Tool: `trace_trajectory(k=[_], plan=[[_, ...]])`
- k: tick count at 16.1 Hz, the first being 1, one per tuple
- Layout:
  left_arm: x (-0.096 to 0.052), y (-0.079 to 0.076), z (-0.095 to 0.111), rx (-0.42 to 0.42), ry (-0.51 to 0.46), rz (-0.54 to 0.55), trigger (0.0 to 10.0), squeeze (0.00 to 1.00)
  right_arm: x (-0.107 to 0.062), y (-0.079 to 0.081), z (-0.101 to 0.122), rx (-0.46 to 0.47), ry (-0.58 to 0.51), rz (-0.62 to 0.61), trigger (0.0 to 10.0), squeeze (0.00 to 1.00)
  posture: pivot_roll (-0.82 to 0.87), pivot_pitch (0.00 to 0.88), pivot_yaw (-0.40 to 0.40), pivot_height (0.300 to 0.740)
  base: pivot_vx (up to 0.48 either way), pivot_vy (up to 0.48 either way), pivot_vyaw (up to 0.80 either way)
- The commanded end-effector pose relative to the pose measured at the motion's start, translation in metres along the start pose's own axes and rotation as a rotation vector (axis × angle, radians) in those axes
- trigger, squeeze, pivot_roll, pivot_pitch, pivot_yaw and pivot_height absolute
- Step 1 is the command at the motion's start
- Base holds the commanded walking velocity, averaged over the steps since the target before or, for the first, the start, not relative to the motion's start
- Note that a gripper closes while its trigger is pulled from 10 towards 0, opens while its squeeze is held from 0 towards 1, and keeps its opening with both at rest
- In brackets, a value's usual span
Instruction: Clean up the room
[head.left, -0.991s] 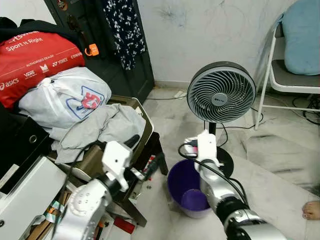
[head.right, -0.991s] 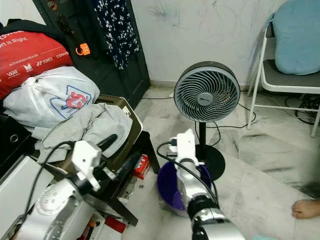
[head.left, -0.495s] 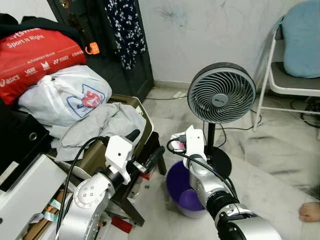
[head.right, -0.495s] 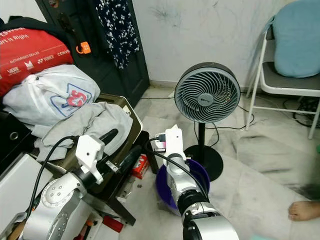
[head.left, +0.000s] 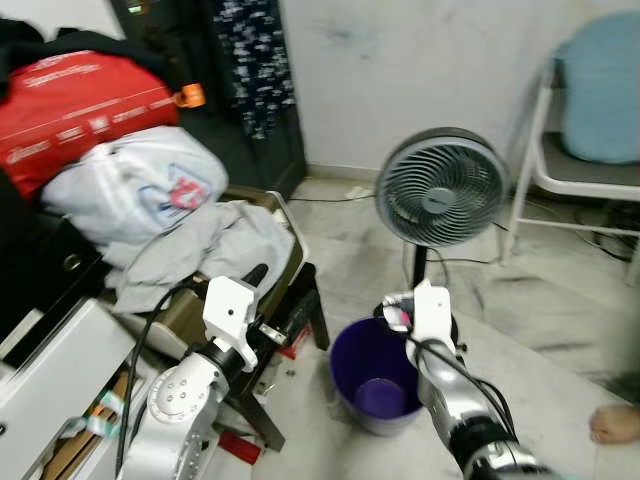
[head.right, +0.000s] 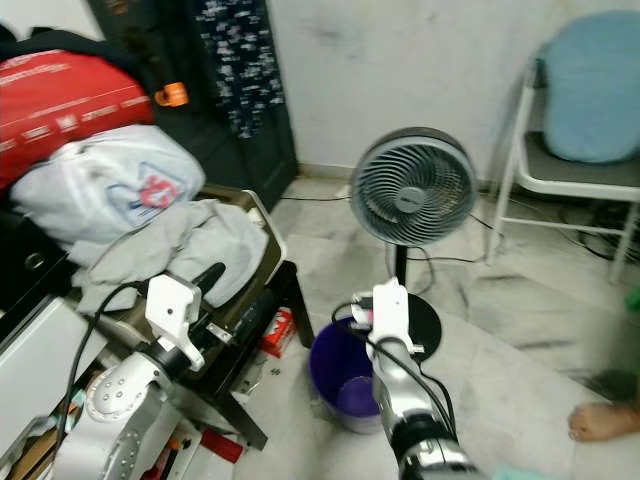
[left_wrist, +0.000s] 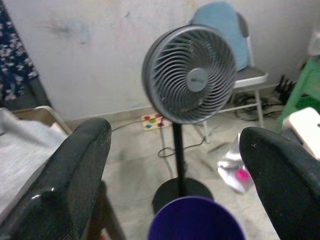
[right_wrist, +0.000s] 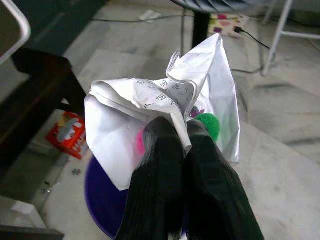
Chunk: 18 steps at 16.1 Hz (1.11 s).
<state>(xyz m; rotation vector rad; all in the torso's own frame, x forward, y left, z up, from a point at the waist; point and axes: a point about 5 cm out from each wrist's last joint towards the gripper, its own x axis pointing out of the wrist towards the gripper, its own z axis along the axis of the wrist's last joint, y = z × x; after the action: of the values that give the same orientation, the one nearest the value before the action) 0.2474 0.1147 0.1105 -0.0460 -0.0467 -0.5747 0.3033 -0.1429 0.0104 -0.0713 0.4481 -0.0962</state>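
Both eye views are blurred, so the print on the crumpled paper wrapper (right_wrist: 165, 107) cannot be read, and pink and green bits show half hidden behind it. The right gripper (right_wrist: 181, 131) is clenched on the wrapper's edge, above the purple bin (head.left: 375, 372) at the rim's 1 o'clock. The left gripper (left_wrist: 175, 150) hangs spread wide with nothing in it, facing the fan (left_wrist: 189, 74) at 12 o'clock.

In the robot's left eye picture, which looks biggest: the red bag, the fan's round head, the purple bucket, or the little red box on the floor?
Largest to smallest, as they look:
1. red bag
2. fan's round head
3. purple bucket, close to the fan head in looks, and nearer the camera, so that pair is unsure
4. little red box, partly hidden
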Motion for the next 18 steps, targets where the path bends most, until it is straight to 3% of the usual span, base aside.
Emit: trace_trajectory(k=[1,6,12,18], plan=[[-0.001,0.003,0.001,0.009,-0.002,0.007,10.0,0.00,0.001,0.006,0.009,0.002,-0.030,0.022,10.0,0.00,-0.17,0.000,0.134,0.740,0.000,0.000,0.00],[0.001,0.002,0.000,0.008,-0.007,-0.003,10.0,0.00,-0.002,0.006,0.009,0.012,-0.037,0.040,10.0,0.00,-0.18,0.000,0.135,0.740,0.000,0.000,0.00],[0.003,0.003,-0.005,0.009,-0.006,0.012,10.0,0.00,-0.015,-0.009,0.000,0.010,-0.049,0.064,10.0,0.00,-0.20,0.000,0.140,0.740,0.277,0.000,0.00],[0.008,0.003,-0.006,0.007,-0.019,0.008,10.0,0.00,-0.019,-0.005,0.006,-0.001,-0.057,0.093,10.0,0.00,-0.20,0.000,0.137,0.740,0.326,0.000,0.00]])
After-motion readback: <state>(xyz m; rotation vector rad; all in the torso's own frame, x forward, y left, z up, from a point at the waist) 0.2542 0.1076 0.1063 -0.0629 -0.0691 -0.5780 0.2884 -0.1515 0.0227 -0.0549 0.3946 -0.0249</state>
